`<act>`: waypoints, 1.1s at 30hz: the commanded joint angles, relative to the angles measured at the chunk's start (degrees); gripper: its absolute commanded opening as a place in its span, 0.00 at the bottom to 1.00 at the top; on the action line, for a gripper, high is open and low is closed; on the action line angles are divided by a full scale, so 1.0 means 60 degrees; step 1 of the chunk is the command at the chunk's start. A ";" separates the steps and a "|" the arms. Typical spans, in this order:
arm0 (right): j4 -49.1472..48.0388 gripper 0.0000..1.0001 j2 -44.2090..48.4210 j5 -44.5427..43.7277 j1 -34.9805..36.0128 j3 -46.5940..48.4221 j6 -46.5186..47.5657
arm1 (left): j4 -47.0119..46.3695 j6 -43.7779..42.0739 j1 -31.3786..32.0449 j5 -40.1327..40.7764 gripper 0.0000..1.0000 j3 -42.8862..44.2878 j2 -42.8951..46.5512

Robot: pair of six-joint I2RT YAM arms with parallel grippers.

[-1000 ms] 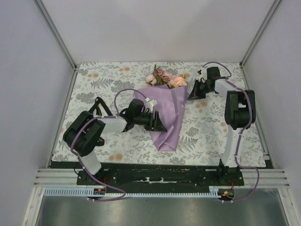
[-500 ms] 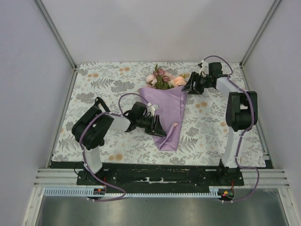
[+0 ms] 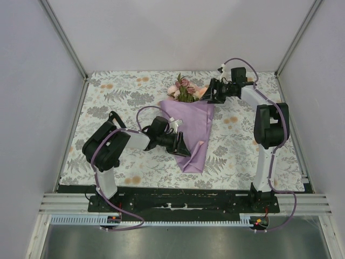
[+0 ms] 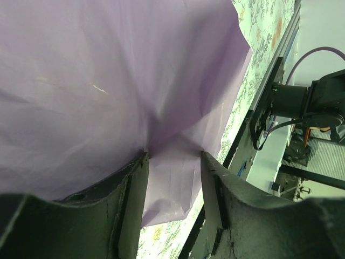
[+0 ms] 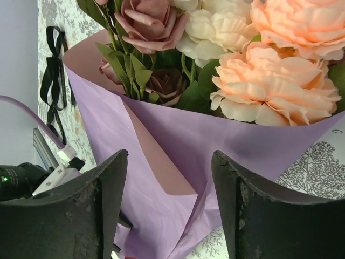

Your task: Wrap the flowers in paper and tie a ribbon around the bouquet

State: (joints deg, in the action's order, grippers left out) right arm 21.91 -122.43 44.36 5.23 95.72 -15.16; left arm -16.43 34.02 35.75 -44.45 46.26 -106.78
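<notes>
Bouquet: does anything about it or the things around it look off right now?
The bouquet is wrapped, but no ribbon is tied round it. The ribbon lies loose on the tablecloth to its left, apart from the paper.

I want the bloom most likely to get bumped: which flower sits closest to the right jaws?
The big peach bloom at the paper's rim; the mauve rose sits farther back.

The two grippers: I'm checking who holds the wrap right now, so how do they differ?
The left gripper pinches a fold of the lilac paper low on the cone; the right gripper stands open, gripping nothing. The left sits at the cone's near part, the right at the wide end by the flowers. Both face the bouquet.
</notes>
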 commanded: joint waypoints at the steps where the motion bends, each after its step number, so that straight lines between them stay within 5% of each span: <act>1: 0.0171 0.72 -0.0117 0.0181 0.0079 0.0204 0.0402 | 0.0042 -0.0470 0.0034 0.0186 0.52 0.0259 -0.0147; 17: 0.0699 0.67 0.0000 0.0195 0.0299 -0.0353 0.2116 | 0.0116 -0.0587 0.0048 0.0259 0.52 0.0229 -0.0118; 19: 0.0699 0.56 -0.0058 0.0180 0.0329 -0.0324 0.2072 | 0.0130 -0.0573 0.0063 0.0230 0.52 0.0244 -0.0118; 23: 0.0699 0.04 -0.0045 -0.0039 0.0329 -0.0294 0.1970 | 0.0203 -0.0660 0.0077 0.0274 0.52 0.0288 -0.0074; 33: 0.1064 0.00 0.1289 -0.0741 -0.0271 -0.1349 0.2145 | -0.0367 -0.0076 -0.0142 0.0201 0.66 -0.0356 0.1947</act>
State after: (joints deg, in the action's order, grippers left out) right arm 27.31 -119.61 42.50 5.54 88.62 -4.08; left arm -15.57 32.95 35.35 -43.59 44.73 -99.94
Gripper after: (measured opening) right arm 0.007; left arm 0.658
